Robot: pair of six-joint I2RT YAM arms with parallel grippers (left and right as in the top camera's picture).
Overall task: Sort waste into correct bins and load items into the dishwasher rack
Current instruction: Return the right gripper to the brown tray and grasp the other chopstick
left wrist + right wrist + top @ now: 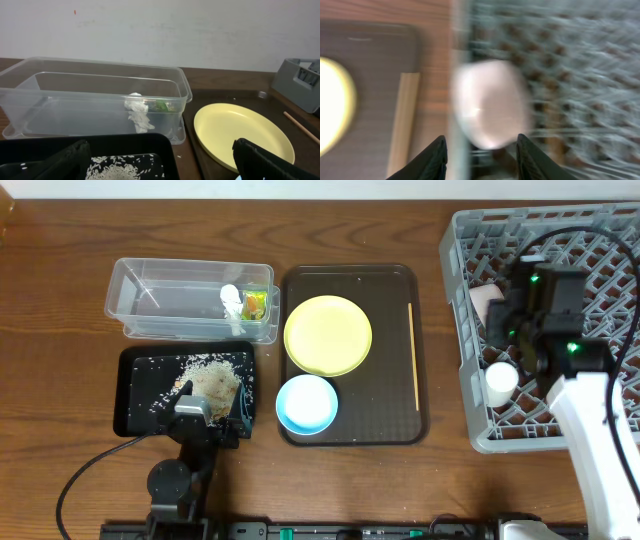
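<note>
One large square grey plastic dishwasher rack (478,435), at the right of the overhead frame. Inside it, along its left wall: one pinkish-white bowl (480,302), partly hidden by the arm, and one small white cup (499,380) lower in the frame.

Right gripper (507,320) hangs over the rack just beside that bowl. The blurred wrist view shows its fingers (436,157) parted, with the bowl beyond their tips and not pinched.

One dark brown rectangular serving tray (390,280), centre. It holds:
- one round yellow plate (328,335)
- one light blue bowl (306,404), just below the plate in the frame
- thin wooden chopsticks (412,355) along the tray's right side; their count cannot be told

Two bins, left:
- one clear deep plastic tub (160,295), upper left, holding one white crumpled scrap (232,300) and one green-and-orange wrapper (256,304)
- one shallow glossy black tray (140,395) below the tub, strewn with beige-white rice-like crumbs (215,375)

Left gripper (205,408) sits over the black tray's lower edge, fingers spread wide, holding nothing.
</note>
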